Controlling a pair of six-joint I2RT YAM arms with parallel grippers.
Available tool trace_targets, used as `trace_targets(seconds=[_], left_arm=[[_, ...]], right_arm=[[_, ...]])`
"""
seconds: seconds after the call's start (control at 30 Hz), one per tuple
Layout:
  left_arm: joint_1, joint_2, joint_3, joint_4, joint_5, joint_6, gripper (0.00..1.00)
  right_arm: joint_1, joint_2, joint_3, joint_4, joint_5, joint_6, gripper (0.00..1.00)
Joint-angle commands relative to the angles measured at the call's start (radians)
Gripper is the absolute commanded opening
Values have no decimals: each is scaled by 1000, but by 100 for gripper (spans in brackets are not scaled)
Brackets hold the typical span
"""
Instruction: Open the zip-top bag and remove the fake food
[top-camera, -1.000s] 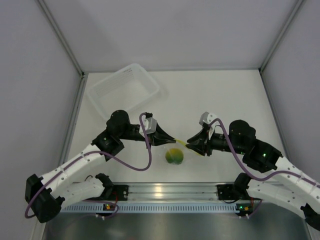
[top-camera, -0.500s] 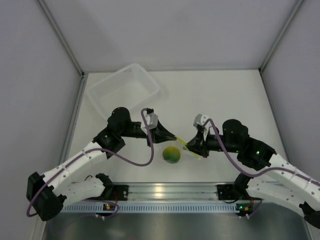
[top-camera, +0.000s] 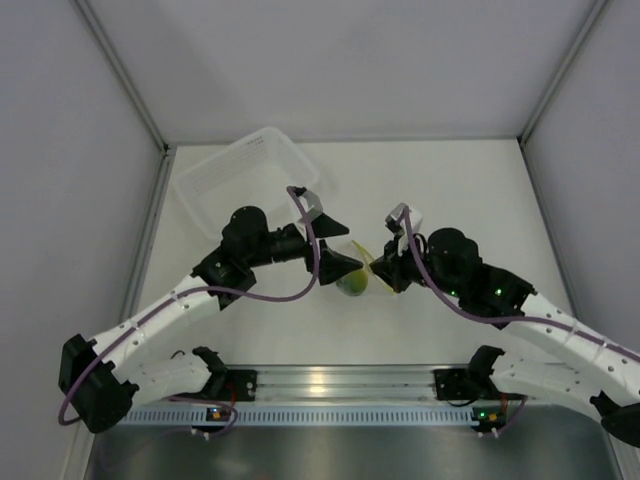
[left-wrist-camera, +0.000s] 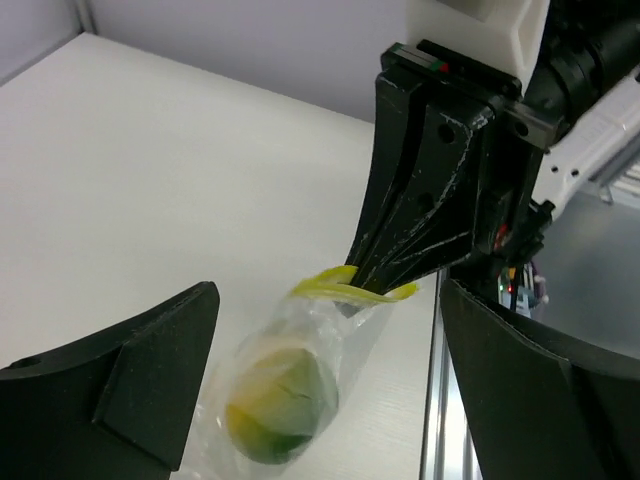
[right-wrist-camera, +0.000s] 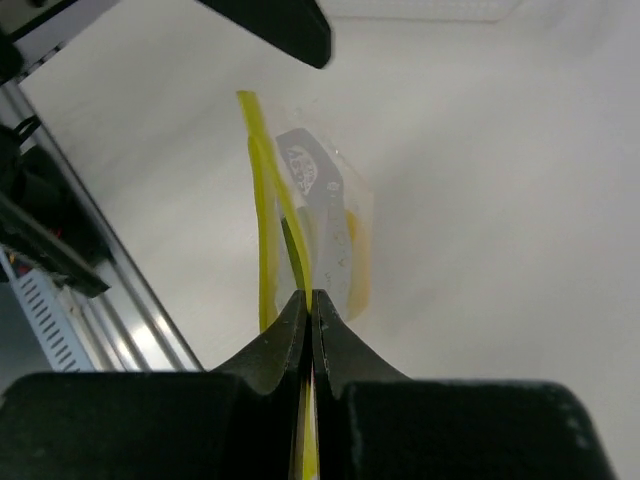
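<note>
**Only the right pincer grips the bag**

Centre of the top view: the right pincer (right-wrist-camera: 308, 300) is clamped tight on the yellow zip strip (right-wrist-camera: 258, 180) of the bag (left-wrist-camera: 340, 340), which hangs from it over the table (top-camera: 450, 190). The left pincer (top-camera: 340, 247) gapes wide around the bag, holding nothing. Its lower finger hides part of the bag from above. One fruit (left-wrist-camera: 275, 400) sits in the bag's bottom. One white basket (top-camera: 245, 180) lies upper left, well apart. Two arms, one bag.
</note>
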Motion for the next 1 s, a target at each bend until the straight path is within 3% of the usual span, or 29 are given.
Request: trace_targets(seconds=[0.0,0.1,0.23,0.33,0.57,0.97], left_arm=[[2,1,26,37,-182,-142,98],[-10,12,18,35,-324,-234,98],[-39,24,1,20,-574,-327,89],[-87,61,14,-20,-674,-382,80],[-130,138,-5,-20,-724,-503,65],[-142,242,-26,112,-636,-562,66]], right_arm=[[-6,25,33,77,252,161,0],[-5,75,26,69,374,243,0],[3,156,30,71,473,309,0],[6,198,45,66,538,360,0],[14,244,79,72,583,403,0],[21,288,85,97,529,429,0]])
